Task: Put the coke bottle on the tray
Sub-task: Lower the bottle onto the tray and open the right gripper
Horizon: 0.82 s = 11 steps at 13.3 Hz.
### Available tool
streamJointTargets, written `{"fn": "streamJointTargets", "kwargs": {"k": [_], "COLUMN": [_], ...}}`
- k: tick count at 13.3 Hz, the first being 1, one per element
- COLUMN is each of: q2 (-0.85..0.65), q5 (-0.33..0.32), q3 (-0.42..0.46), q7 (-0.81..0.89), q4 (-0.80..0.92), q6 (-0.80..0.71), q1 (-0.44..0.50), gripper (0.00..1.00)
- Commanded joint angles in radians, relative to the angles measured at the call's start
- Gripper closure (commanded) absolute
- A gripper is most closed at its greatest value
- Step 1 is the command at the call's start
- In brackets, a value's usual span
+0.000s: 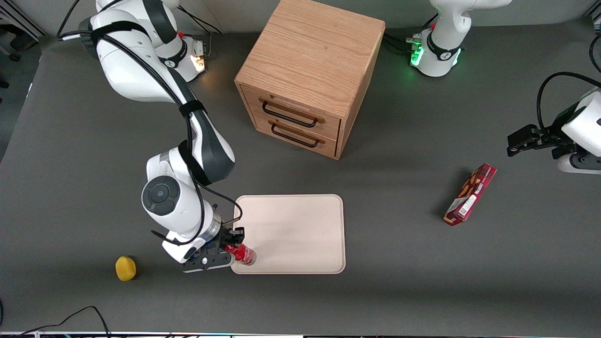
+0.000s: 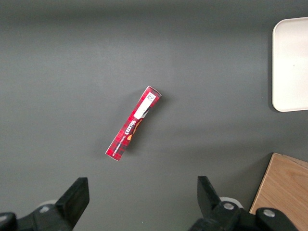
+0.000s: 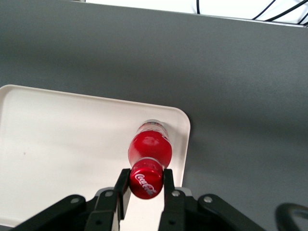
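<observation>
The coke bottle [image 1: 244, 254] is small and red, with a red cap bearing white script and a clear base. It stands over the tray's corner nearest the front camera at the working arm's end. My gripper [image 1: 233, 249] is shut on its cap; in the right wrist view the fingers [image 3: 122, 188] press the cap on both sides, with the gripper [image 3: 146, 186] above the bottle [image 3: 150, 147]. The cream tray [image 1: 300, 225] lies flat in front of the wooden cabinet; its rim also shows in the right wrist view [image 3: 186, 144] and in the left wrist view [image 2: 291, 62].
A wooden drawer cabinet [image 1: 310, 70] stands farther from the front camera than the tray. A yellow lemon-like object [image 1: 126, 268] lies beside my gripper toward the working arm's end. A red snack box [image 1: 470, 194] lies toward the parked arm's end, also seen in the left wrist view [image 2: 133, 122].
</observation>
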Motion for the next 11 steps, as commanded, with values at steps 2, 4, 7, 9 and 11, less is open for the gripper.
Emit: {"fn": "streamJointTargets", "kwargs": {"k": [2,4,7,9,11], "q2": [0.011,0.011,0.005,-0.034,-0.101], "q5": [-0.025,-0.025,-0.039,-0.036,-0.025], "q3": [-0.02,-0.02,-0.02,-0.018,-0.013], "q7": [0.029,0.029,0.064,0.069,0.06], "q4": [-0.01,-0.01,-0.01,-0.01,-0.024], "q6": [0.023,0.023,0.023,0.002,-0.126], "q1": [0.018,0.018,0.019,0.013,-0.003], "gripper": [1.0,0.73,0.0,0.0,0.0]}}
